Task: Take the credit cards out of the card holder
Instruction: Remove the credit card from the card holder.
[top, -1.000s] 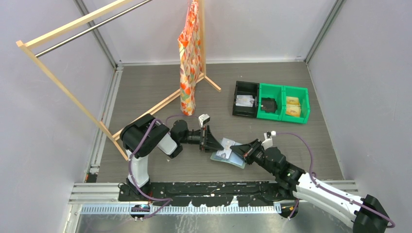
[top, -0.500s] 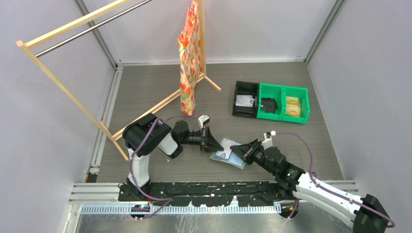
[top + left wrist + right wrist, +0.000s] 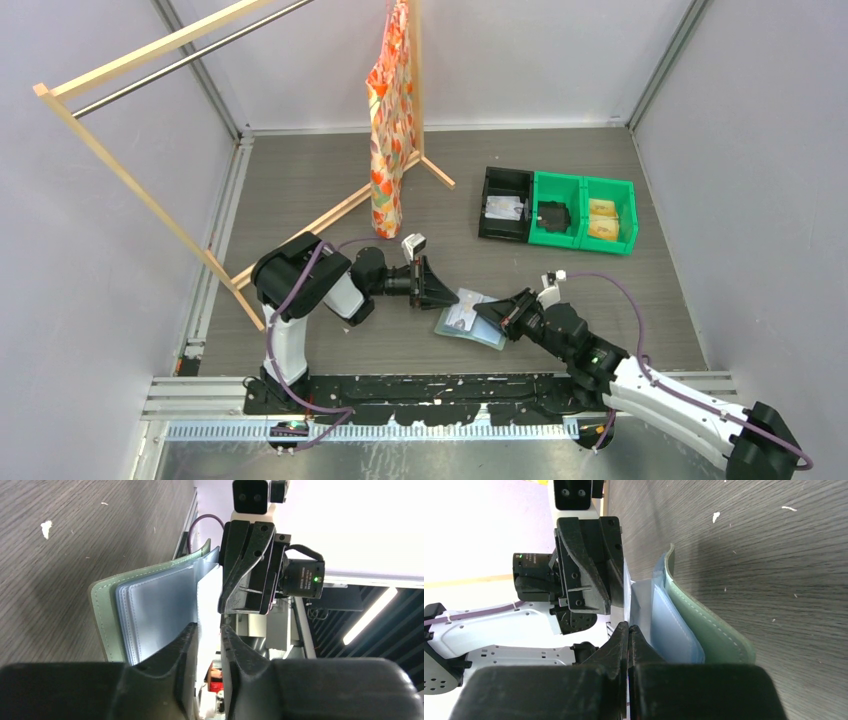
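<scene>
**Q:** Card holder (image 3: 478,332): where is it in this fig.?

**A:** It is open above the table (image 3: 600,300), toward the near edge and approx. midway btwn the left and right edges, w/ both grippers meeting at it. The whole holder is off the surface. The green cover is curling up, w/ the pale blue pockets on its inner face.

**Q:** How are the jaws standing?

**A:** The left gripper (image 3: 209,630) is standing narrowly parted, w/ a white card (image 3: 209,597) protruding past the pocket edge into the gap. The gap is looking wider than the card is thick, so prob. no pinch yet. The right gripper (image 3: 628,630) is standing fully closed, tips at a pale inner leaf. It is prob. pinching that leaf.

**Q:** How is the thing going to handle?

**A:** Judging by looks, it is light and floppy, w/ a soft cover that is bending wherever it is pushed. It is needing a brace at the pocket edge or spine while a card is being drawn. The card is looking thin, stiff and slick. It is best taken by the exposed edge, flat faces btwn the pads, pulling along the pocket's line. Pulling sideways is risking dragging the whole holder along.
</scene>
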Motion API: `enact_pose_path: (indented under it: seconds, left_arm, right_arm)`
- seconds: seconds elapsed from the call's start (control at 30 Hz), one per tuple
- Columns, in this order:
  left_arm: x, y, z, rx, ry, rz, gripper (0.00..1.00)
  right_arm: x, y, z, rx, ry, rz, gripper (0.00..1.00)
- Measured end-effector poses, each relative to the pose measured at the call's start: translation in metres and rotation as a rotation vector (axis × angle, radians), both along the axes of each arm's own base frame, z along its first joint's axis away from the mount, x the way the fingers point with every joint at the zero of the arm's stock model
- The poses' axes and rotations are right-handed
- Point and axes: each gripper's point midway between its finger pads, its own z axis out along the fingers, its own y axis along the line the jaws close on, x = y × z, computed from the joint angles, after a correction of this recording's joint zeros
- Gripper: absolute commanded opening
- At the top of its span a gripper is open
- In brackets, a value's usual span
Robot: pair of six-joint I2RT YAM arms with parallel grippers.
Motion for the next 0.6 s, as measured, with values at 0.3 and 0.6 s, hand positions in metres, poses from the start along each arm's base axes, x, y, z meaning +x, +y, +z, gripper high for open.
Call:
enact_pose_path:
  seconds: [0.3,0.6]
  left_arm:
    - [0.0010,0.0005,-0.0003,0.002,0.002,0.010,0.03]
    - [0.0009,0.0016,-0.0009,0.004,0.005,0.013,0.01]
  right_arm:
    - [-0.0015,-0.0018,0.0006,0.000,-0.002,0.000,0.01]
    - [-0.0016,-0.0019,0.0003,-0.001,0.000,0.000,0.01]
